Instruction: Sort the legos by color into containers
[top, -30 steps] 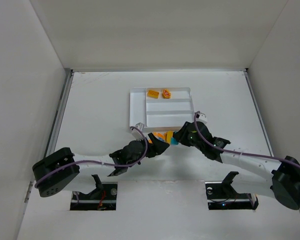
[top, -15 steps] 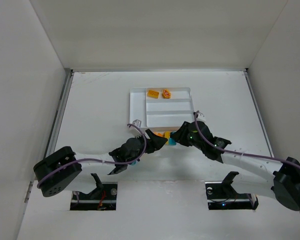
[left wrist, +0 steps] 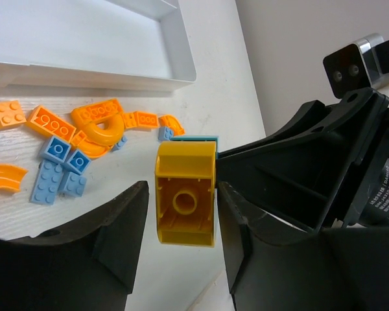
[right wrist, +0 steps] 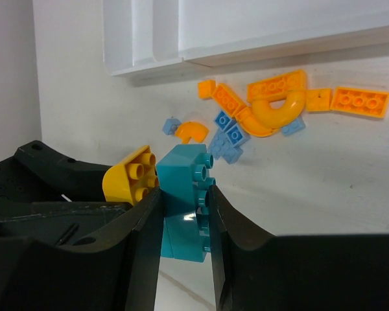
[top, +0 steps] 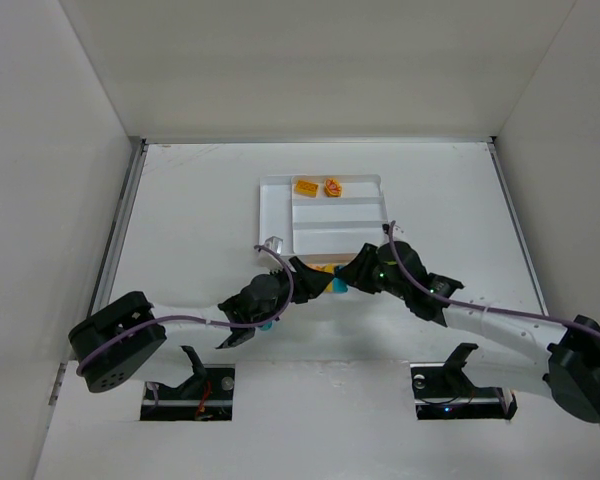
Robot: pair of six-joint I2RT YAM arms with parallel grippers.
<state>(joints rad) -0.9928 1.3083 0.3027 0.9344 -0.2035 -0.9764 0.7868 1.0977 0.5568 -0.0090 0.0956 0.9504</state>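
My right gripper point(right wrist: 185, 201) is shut on a teal brick point(right wrist: 181, 188), held above the table. A yellow brick point(left wrist: 185, 191) sits against the teal one, its hollow underside facing the left wrist camera. My left gripper point(left wrist: 181, 194) straddles the yellow brick with narrow gaps on both sides, so it is open. In the top view the two grippers point(top: 318, 280) point(top: 348, 275) meet just in front of the white tray point(top: 275, 215). Loose orange point(left wrist: 107, 126) and light blue point(left wrist: 55, 172) legos lie on the table near the tray's front wall.
Two yellow-orange legos point(top: 306, 187) point(top: 332, 186) lie in the tray's far section. The tray's front wall shows in the left wrist view point(left wrist: 84, 68) and the right wrist view point(right wrist: 246, 39). A small blue bit point(top: 267, 323) lies by the left arm. White walls enclose the table.
Both grippers have closed in on each other near the tray's front edge. The left gripper has come up to the yellow brick, hiding the orange pile in the top view.
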